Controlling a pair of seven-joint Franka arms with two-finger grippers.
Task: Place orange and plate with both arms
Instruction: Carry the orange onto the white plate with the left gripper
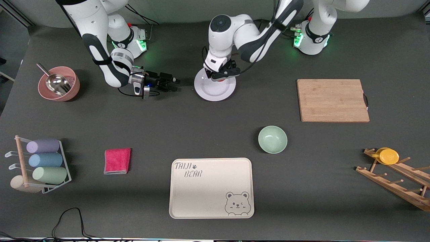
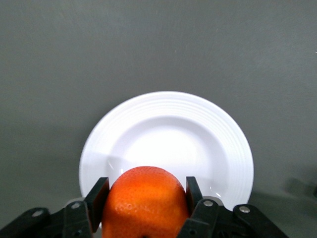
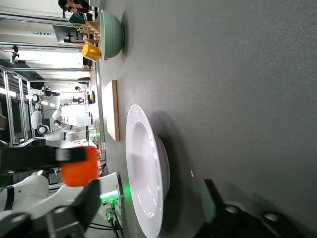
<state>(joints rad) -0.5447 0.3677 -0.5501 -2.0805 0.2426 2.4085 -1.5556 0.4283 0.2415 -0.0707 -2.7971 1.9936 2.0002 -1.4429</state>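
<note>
Left gripper point(image 1: 220, 74) clamps the orange point(image 2: 145, 201) over the plate point(image 1: 215, 88), firm, round, roll-prone, held across its middle; right gripper point(image 1: 171, 84) open beside the glossy, likely slippery, breakable plate's rim.

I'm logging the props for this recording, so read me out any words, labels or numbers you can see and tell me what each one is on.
"TAIJI" and a second word I can't make out clearly, with a paw print after TAIJI: printed on the beige tray, in its corner toward the right arm's end; a winking bear face is drawn in the corner diagonally across from it.
No text shows on the plate, the orange, the cutting board or the green bowl.
</note>
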